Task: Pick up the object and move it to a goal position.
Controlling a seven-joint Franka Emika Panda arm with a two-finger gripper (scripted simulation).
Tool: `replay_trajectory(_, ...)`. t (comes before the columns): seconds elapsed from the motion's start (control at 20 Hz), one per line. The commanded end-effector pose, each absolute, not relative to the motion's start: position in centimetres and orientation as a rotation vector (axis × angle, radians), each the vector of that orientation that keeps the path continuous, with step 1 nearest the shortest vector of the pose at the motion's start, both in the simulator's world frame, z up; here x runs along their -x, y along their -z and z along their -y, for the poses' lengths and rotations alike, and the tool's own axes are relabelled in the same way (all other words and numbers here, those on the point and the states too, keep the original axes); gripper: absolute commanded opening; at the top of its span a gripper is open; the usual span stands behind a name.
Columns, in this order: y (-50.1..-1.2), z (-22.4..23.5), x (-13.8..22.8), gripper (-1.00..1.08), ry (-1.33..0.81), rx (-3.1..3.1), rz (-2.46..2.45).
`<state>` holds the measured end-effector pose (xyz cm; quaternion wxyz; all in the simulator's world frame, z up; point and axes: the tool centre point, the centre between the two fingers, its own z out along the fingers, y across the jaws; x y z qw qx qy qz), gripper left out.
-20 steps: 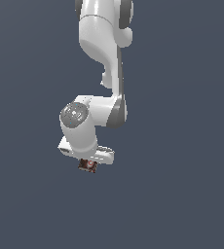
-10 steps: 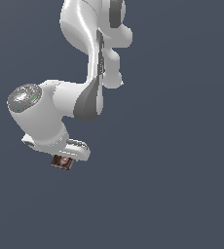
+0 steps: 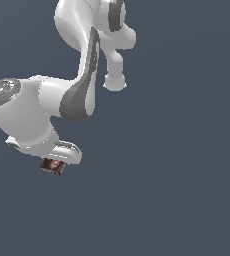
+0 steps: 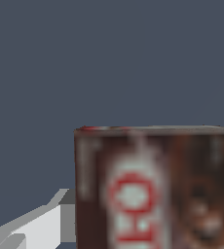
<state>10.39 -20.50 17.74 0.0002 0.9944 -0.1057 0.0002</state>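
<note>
Exterior view: the arm (image 3: pixel 77 95) has swung toward the view's left over the past second, its claw (image 3: pixel 53 163) clamped on the brown package (image 3: pixel 52 166), which hangs beneath it in mid-air. Transport looks underway; no goal marker is visible.

A uniform dark blue-grey backdrop (image 3: pixel 187 200) fills both views; whether it is a floor cannot be determined. The visible carrier is the white gripper (image 3: pixel 53 163). Its fingers (image 4: pixel 41 223) hold the small dark brown boxy package (image 3: pixel 52 166) with red and white label markings.
</note>
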Motion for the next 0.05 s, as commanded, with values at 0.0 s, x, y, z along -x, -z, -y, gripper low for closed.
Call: replay_trajectory(0.0, -17.84, 20.61, -10.44, -1.0, 0.0, -3.124, 0.33)
